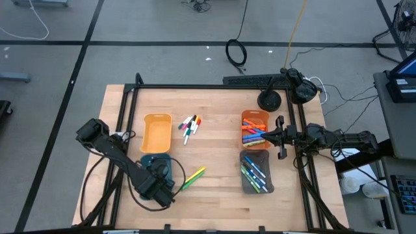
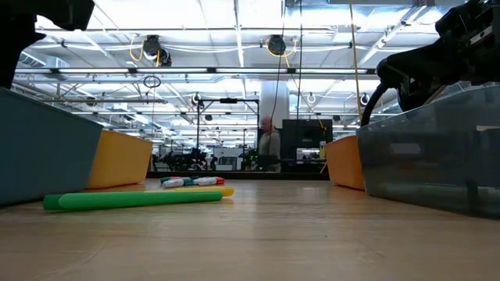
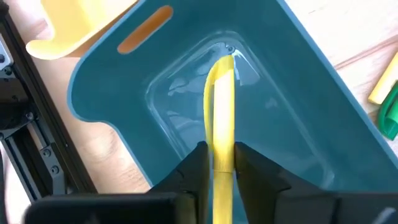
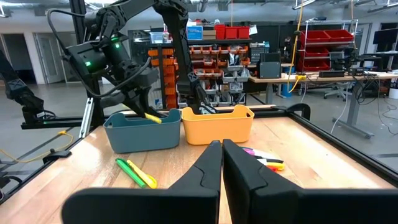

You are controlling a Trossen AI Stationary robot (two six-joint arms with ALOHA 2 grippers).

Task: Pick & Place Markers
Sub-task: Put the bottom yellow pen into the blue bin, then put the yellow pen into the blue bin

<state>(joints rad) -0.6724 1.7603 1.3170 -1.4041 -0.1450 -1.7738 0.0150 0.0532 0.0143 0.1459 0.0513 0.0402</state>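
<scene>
Tabletop trays: orange tray (image 1: 255, 129) and grey tray (image 1: 256, 171) with markers (image 1: 252, 135).

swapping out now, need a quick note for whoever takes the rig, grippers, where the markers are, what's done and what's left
Left gripper: over the blue tray, a yellow marker between its fingers with its tip down at the tray floor; not yet dropped.
Right gripper: shut, empty, waiting at the right side of the table by the orange tray.
Markers: some lie in the orange tray and in the clear tray. The yellow tray looks empty.
Left to do: a loose cluster of thin markers mid-table, plus a green marker and a yellow one beside the blue tray.
</scene>
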